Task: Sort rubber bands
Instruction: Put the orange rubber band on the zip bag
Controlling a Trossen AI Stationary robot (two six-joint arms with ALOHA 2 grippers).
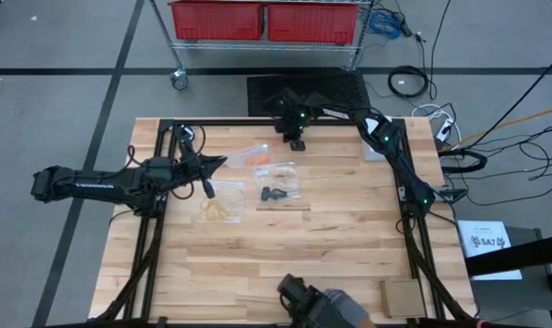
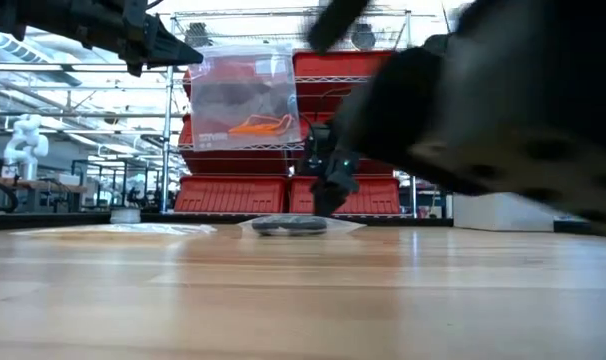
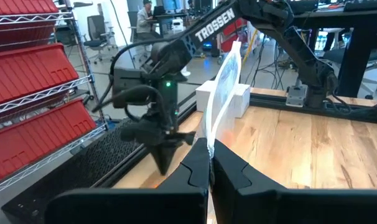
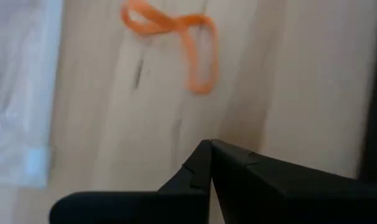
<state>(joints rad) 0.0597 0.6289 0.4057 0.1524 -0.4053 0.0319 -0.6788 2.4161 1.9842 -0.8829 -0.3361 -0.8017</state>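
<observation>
High view: left claw [image 1: 223, 164] raised, pinching bag [image 1: 250, 153].

The big table [image 1: 285, 255] is pale wood planks, smooth with a soft shine. On it lies a clear, shiny plastic bag [image 1: 278, 173], thin and crinkly. The thin orange rubber band [image 4: 176, 37] beside it looks soft and matt. The black arm fingers [image 3: 229, 171] look like hard, matt plastic.

"TROSSEN" stood in white capitals on the right arm [image 3: 214, 23], above its lit green lamp. A white sheet [image 1: 488, 248] beside the table [image 1: 349, 264] bore the print "SA7".
</observation>
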